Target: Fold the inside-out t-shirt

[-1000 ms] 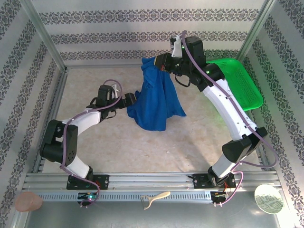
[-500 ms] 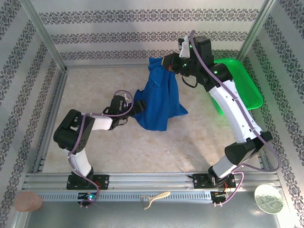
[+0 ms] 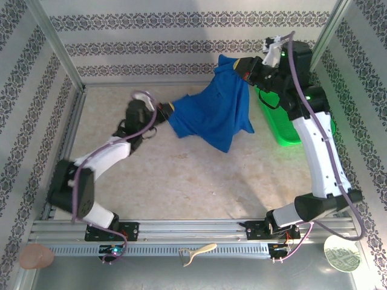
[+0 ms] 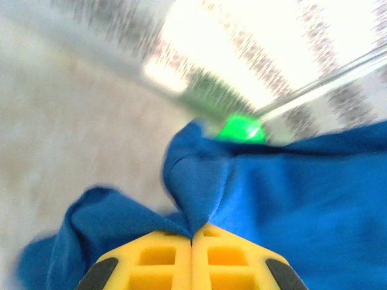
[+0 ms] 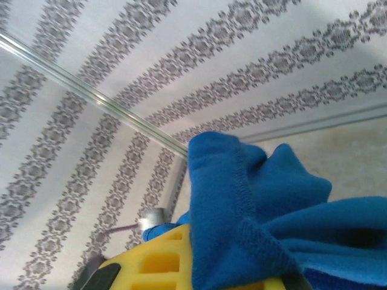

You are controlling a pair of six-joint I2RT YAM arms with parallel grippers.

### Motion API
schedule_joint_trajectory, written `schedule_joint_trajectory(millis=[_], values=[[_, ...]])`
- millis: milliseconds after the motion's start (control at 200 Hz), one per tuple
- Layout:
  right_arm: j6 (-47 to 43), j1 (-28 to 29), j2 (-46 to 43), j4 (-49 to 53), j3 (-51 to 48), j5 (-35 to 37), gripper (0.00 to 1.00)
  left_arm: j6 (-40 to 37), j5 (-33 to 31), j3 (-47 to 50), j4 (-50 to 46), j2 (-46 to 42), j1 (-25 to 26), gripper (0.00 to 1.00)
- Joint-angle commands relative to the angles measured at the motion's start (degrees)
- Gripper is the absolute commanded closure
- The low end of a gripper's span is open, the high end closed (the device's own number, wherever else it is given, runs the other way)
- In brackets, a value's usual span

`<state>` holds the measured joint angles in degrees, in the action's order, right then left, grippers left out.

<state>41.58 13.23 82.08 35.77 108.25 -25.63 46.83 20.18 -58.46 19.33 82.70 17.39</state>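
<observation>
Holding the t-shirt up in the air by two separate edges, over the back part of the tabletop, with the lowest corner drooping toward the surface; cannot tell whether that corner touches.

Right tool clenched on a bunched upper edge, raised high near the back wall and just beside the green mesh basket. Seen from the right wrist: stitched hem draped over the yellow fingers, raw seam facing out, which fits a garment turned inside out.

Left tool clenched on the opposite edge, lower and further left. Seen from the left wrist: fingertips pressed together with a peak of blue cloth pinched at the join, the rest billowing off to the right.

Probably gripped this way, one end high and one low and well apart, to pull the cloth taut and let its weight open out the body, so that sleeves and hem can be told apart before anything is laid flat. Lifted clear most likely to avoid dragging wrinkles across the tabletop.

Judging by the crumpled hang, no fold made yet; early in the job. Worth watching the basket rim so close to the raised edge: could snag on the way down.
</observation>
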Motion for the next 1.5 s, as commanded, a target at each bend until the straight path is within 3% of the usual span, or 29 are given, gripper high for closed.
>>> schedule_joint_trajectory(millis=[0,155,430,605,779,804,819,854,879,914,984,1094,1314,1494], values=[[1.88,0.20,-4.60,-5.36,-1.20,-2.91,1.00,-8.26,-3.01,-9.71,-16.58,-8.90,-2.27,1.00],[5.85,0.58,-9.64,-8.89,-5.72,-3.38,1.00,-10.00,-1.20,-20.72,-28.16,-11.64,-4.45,1.00],[13.71,3.30,-15.97,-16.85,-16.33,1.11,1.00,-10.11,-1.76,-30.78,-35.28,-7.02,-5.15,1.00],[10.72,2.52,-8.26,-18.61,-19.05,7.70,1.00,-10.33,-0.76,-34.84,-35.49,4.47,-8.13,1.00],[5.54,-0.74,7.10,-23.92,-16.82,13.30,1.00,-12.18,-0.10,-46.90,-37.97,21.56,-10.45,1.00],[4.25,-1.37,9.19,-23.95,-15.59,12.72,0.89,-12.32,0.47,-49.20,-38.61,23.84,-10.66,1.00],[3.42,-1.63,10.75,-23.87,-14.95,12.10,0.79,-12.50,1.06,-50.59,-39.01,24.94,-10.74,0.96],[1.39,-2.12,13.58,-22.07,-12.95,11.07,0.51,-12.93,2.18,-54.04,-40.27,27.78,-10.88,0.75],[0.57,-2.31,14.83,-20.28,-12.13,10.95,0.40,-13.29,2.40,-56.52,-41.57,29.45,-10.95,0.59],[-0.37,-2.42,15.31,-18.96,-12.51,10.79,0.34,-13.75,2.68,-59.56,-43.80,31.18,-10.96,0.43],[-0.96,-2.24,12.39,-18.59,-17.47,12.28,0.32,-14.73,3.41,-62.37,-46.02,31.97,-10.85,0.23],[1.63,-1.72,4.46,-18.85,-31.00,13.87,0.31,-16.86,4.24,-58.50,-46.05,27.82,-10.78,0.00],[1.88,4.42,-13.20,-15.51,-57.87,21.80,0.30,-16.86,6.22,-32.18,-41.58,9.31,-9.63,0.00],[3.12,10.23,-22.76,-9.06,-70.78,27.23,0.29,-16.83,-1.43,-9.45,-45.24,-5.38,-1.85,0.00]])
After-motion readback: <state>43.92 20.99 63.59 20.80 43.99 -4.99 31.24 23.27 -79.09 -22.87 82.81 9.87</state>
